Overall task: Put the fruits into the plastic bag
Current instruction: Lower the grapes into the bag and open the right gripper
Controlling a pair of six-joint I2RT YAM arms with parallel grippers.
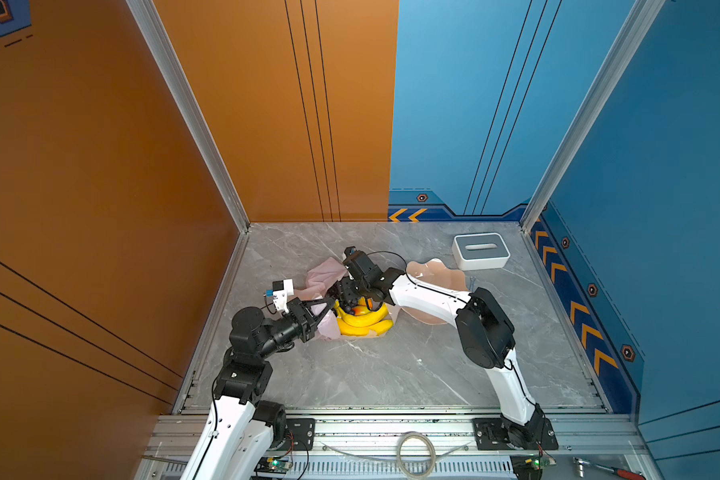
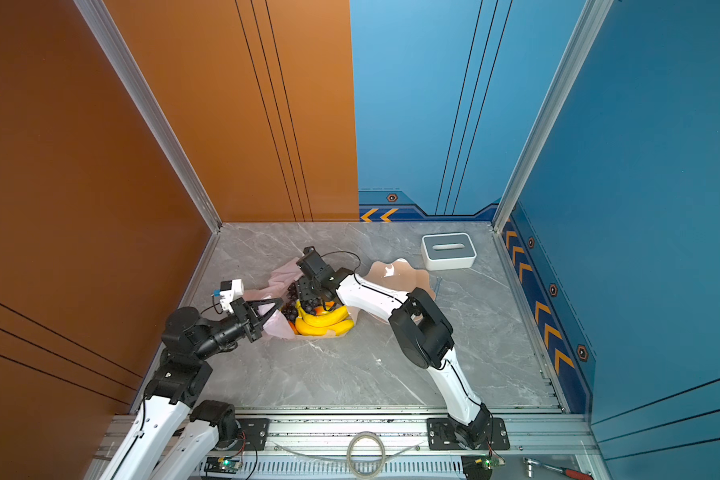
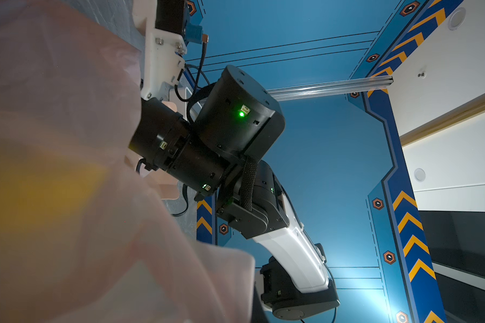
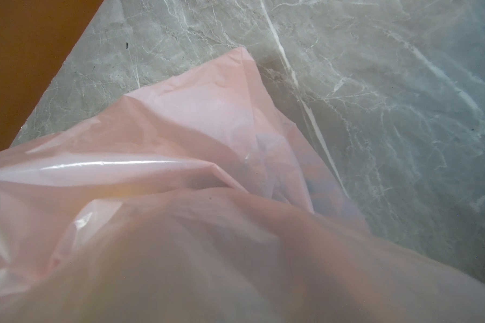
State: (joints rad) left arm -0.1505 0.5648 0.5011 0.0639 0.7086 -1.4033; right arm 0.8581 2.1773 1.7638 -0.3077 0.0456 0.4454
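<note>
— Grey veined marble tabletop (image 1: 412,365), polished and flat. Where's the plastic bag (image 1: 323,274)?
— Left of the middle, crumpled. It's thin, glossy, translucent pale pink film, creased into soft folds.
— And the fruits (image 2: 321,320)?
— Lying in its open mouth: a smooth yellow banana bunch (image 1: 362,322), knobbly dark purple grapes (image 2: 290,312), and a red-orange patch (image 1: 360,311) between them.
— The 2 grippers?
— The left gripper (image 1: 328,301) is closed, pinching the bag's raised edge. The right gripper (image 1: 347,297) points down over the grapes; I cannot tell how wide its jaws stand.
</note>
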